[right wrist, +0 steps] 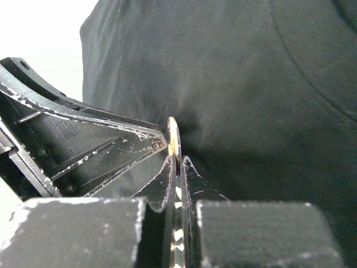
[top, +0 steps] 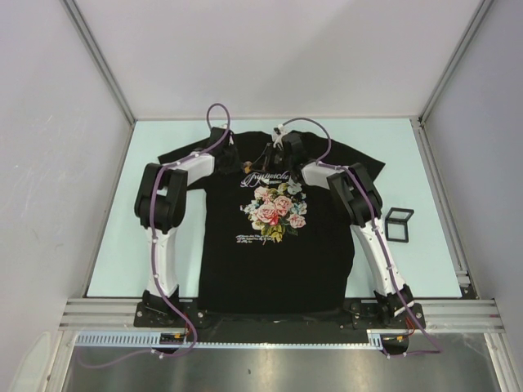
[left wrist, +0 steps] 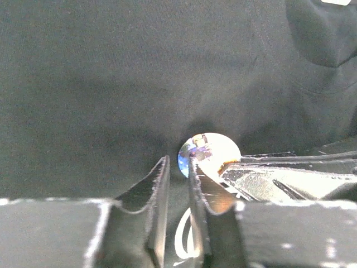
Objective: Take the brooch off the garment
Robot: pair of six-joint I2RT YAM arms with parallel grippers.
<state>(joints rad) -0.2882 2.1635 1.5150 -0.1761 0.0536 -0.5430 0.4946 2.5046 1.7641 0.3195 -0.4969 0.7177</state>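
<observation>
Both arms fwd, converged; right tool (right wrist: 175, 161) pinched tight, left tool (left wrist: 178, 167) nearly closed.

black garment (top: 274, 237) flat, round shiny brooch (left wrist: 207, 153) at chest
</observation>
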